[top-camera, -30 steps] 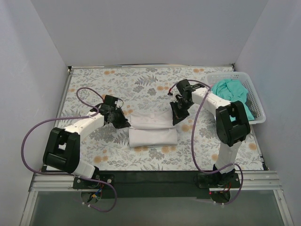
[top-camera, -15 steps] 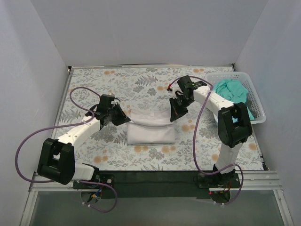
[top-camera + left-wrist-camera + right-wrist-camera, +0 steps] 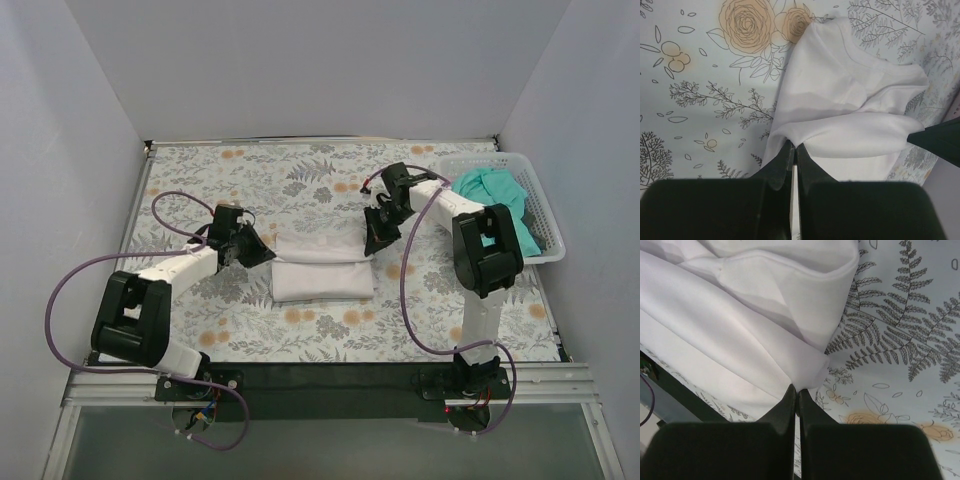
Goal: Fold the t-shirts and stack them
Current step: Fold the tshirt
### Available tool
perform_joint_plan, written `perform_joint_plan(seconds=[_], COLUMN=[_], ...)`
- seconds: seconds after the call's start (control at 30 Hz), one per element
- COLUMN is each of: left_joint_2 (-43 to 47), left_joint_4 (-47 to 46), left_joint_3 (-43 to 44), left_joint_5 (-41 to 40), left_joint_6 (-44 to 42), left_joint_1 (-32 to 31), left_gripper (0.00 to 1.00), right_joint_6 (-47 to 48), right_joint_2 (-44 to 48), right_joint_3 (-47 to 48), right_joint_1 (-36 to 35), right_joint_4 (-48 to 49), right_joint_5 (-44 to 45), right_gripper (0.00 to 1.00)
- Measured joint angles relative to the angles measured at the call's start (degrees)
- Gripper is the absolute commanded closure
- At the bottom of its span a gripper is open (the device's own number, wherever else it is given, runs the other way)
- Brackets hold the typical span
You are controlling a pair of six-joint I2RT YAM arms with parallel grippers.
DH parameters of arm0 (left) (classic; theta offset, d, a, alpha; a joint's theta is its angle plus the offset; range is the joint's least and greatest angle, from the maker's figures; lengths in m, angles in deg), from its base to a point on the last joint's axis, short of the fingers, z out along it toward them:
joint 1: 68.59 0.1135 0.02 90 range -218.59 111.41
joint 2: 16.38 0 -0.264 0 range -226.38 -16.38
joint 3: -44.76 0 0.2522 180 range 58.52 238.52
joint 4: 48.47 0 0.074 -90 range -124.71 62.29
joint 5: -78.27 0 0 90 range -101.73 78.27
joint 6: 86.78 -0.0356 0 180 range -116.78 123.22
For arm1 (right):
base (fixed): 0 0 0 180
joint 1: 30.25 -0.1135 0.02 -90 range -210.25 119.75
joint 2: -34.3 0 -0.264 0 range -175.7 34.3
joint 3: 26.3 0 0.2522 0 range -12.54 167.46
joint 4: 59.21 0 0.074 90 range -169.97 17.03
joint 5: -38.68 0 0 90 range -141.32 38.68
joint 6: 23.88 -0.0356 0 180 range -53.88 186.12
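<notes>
My left gripper [image 3: 792, 146] is pinched closed on a fold at the left edge of the white t-shirt [image 3: 320, 270]. My right gripper [image 3: 795, 388] is closed the same way on its right edge. Both arms reach low over the flower-printed table [image 3: 300, 180], elbows bent outward, wrists turned in toward each other. The shirt lies folded in a band mid-table between them. The teal-green t-shirt [image 3: 495, 200] sits bunched in the white basket [image 3: 545, 215] at the far right.
</notes>
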Motion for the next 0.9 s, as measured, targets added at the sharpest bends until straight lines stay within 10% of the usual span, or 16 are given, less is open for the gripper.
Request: perform_joint_plan(seconds=[0.17, 0.43, 0.6, 0.9], left_joint_2=[-4.26, -1.79, 5.79, 10.12], left_joint_4=[-1.01, -1.46, -0.79, 0.59], left_joint_3=[1.18, 2.99, 2.95, 1.66], left_joint_5=[0.22, -0.44, -1.31, -1.22], left_joint_6=[-0.46, -2.19, -2.97, -5.44], left_joint_1=[0.33, 0.55, 0.13, -7.76], left_gripper=[0.9, 0.24, 0.26, 0.59], right_joint_6=[-0.44, -0.52, -0.22, 1.79], right_joint_2=[-2.4, 2.56, 15.02, 15.76], right_joint_3=[0.72, 0.79, -4.24, -9.05], right_joint_1=[0.04, 0.02, -1.11, -7.5], right_joint_4=[1.22, 4.63, 9.66, 13.16], right_joint_5=[-0.17, 2.1, 4.04, 1.49], right_gripper=[0.89, 0.72, 0.67, 0.85])
